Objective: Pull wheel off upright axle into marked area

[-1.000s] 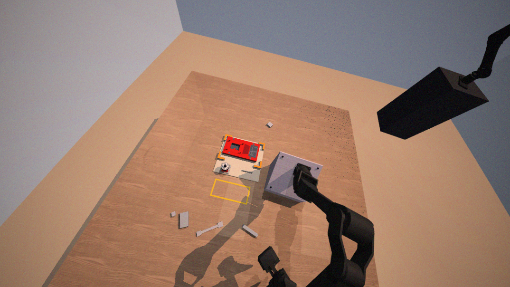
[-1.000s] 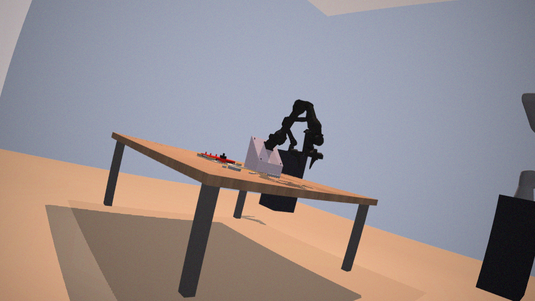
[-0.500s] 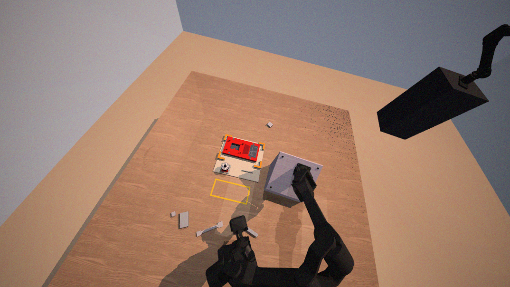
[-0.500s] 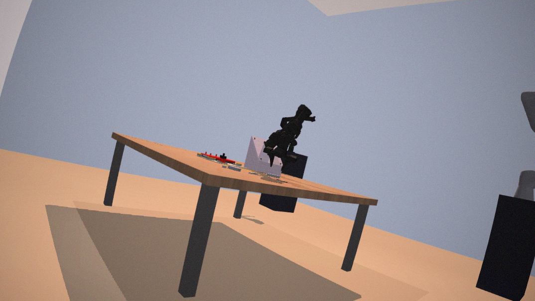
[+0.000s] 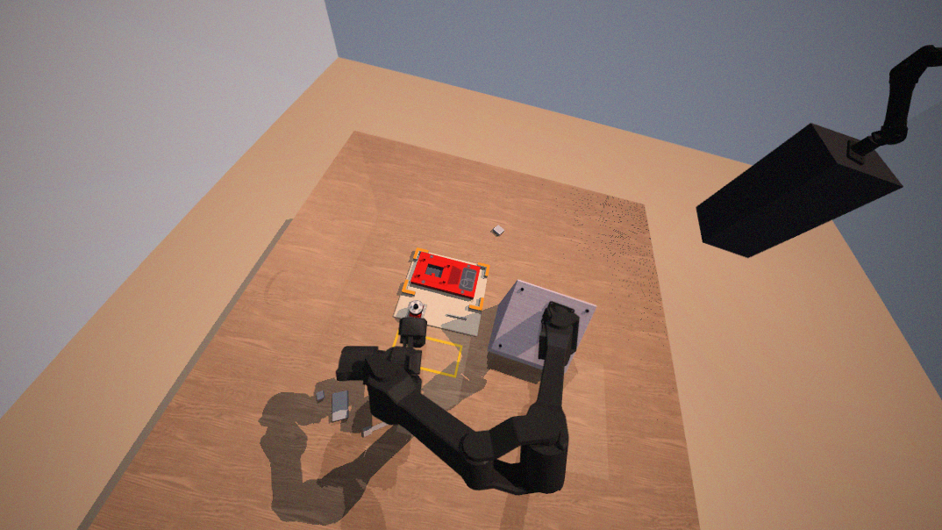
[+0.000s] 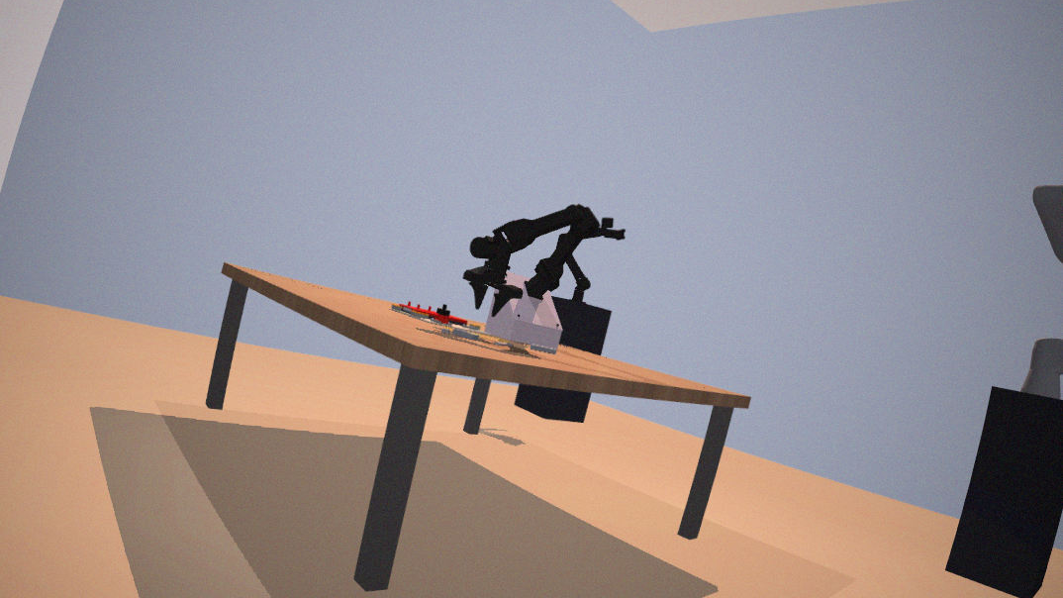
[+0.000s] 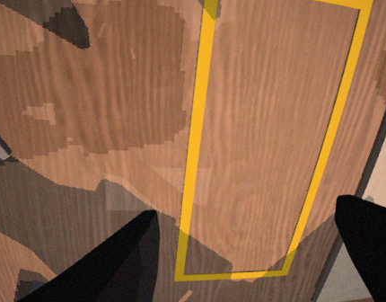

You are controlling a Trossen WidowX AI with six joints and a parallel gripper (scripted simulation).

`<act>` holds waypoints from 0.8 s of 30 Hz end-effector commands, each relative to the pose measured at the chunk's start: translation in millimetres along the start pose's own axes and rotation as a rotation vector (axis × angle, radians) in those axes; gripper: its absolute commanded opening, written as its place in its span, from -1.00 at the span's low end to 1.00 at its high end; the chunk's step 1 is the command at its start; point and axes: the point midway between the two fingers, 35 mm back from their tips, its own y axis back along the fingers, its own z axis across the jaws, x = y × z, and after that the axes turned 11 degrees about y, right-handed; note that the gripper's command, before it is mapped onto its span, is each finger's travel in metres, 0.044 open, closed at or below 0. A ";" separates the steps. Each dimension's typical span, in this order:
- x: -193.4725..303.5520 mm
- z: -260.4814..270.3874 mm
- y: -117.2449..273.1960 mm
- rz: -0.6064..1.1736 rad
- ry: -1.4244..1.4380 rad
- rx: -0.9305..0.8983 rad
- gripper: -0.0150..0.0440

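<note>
The wheel (image 5: 415, 306) shows as a small pale ring with a dark centre, at the near left corner of the cream board (image 5: 434, 311). It appears to sit on the upright axle; the axle itself is hard to make out. The marked area is a yellow outline (image 5: 459, 361) (image 7: 195, 130) on the table beside the board, partly covered by the arm in the top view. My gripper (image 6: 487, 310) (image 7: 248, 215) is open and empty, pointing down above the table near the outline. One of its fingers is hidden under the arm in the top view. The wheel is outside the wrist view.
A red block (image 5: 431, 283) (image 6: 415, 310) lies on the board between orange corner pieces. A pale purple base block (image 5: 510, 322) (image 6: 521, 331) stands right of the board. A grey slab (image 5: 339, 405), a small cube (image 5: 320, 396) and a partly hidden bar (image 5: 371, 429) lie left of the arm.
</note>
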 end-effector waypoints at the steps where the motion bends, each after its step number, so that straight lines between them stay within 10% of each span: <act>1: -1.4 -63.0 8.4 -0.040 -0.100 -0.030 0.53; 9: 14.8 -159.1 24.2 -0.147 -0.177 -0.107 0.53; 24: 19.5 -152.3 20.9 -0.150 -0.179 -0.109 0.53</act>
